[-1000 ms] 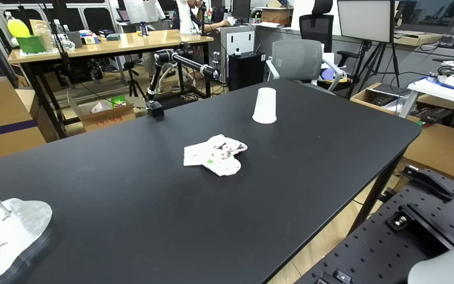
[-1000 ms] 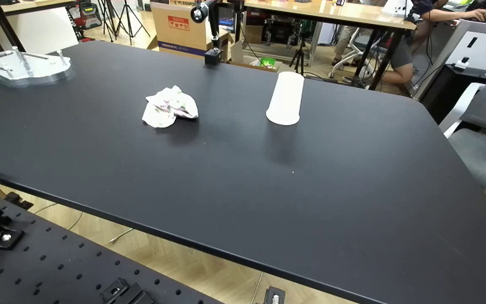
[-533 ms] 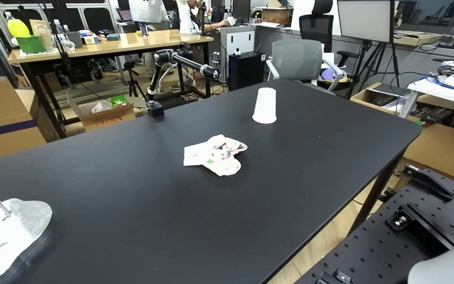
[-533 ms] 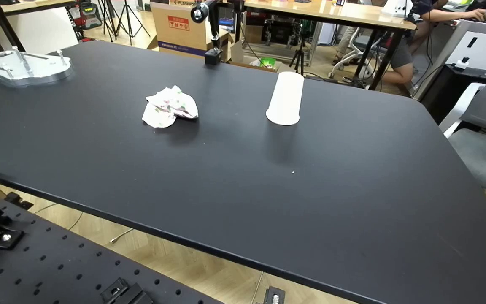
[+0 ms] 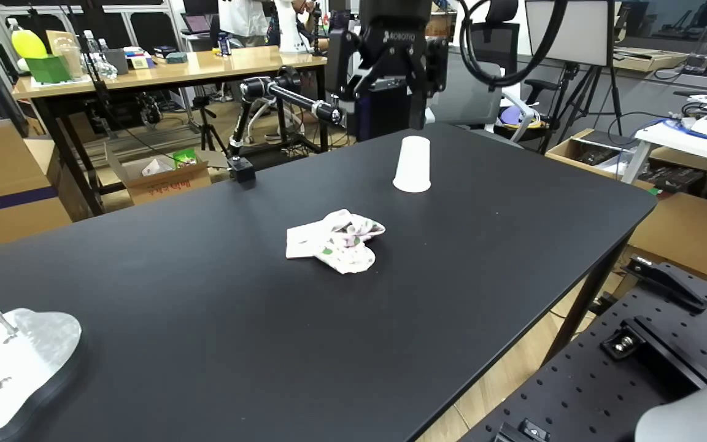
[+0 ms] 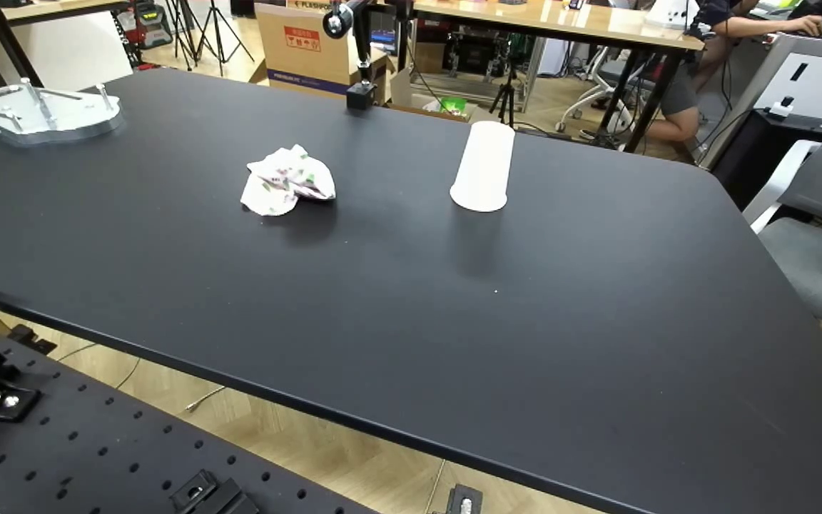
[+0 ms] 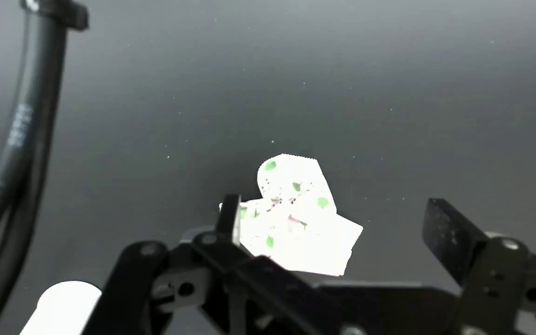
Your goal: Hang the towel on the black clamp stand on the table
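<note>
The white towel with green and pink print lies crumpled on the black table in both exterior views (image 5: 335, 240) (image 6: 287, 181). The black clamp stand, a jointed arm on a block base, is fixed at the table's far edge (image 5: 241, 169) and also shows in an exterior view (image 6: 360, 96). My gripper (image 5: 384, 120) is open and empty, high above the table, over the far side beyond the towel in that view. In the wrist view the towel (image 7: 296, 218) shows below my open fingers (image 7: 333, 209), nearer one finger. The clamp stand is out of the wrist view.
A white paper cup stands upside down on the table (image 5: 413, 164) (image 6: 483, 168), partly in the wrist view (image 7: 65, 302). A metal plate with upright pins (image 5: 28, 350) lies at one end of the table. A black cable loops beside my wrist (image 7: 21, 139).
My gripper has come into an exterior view from above, where it was out of sight before. The towel, cup and clamp stand have not moved.
</note>
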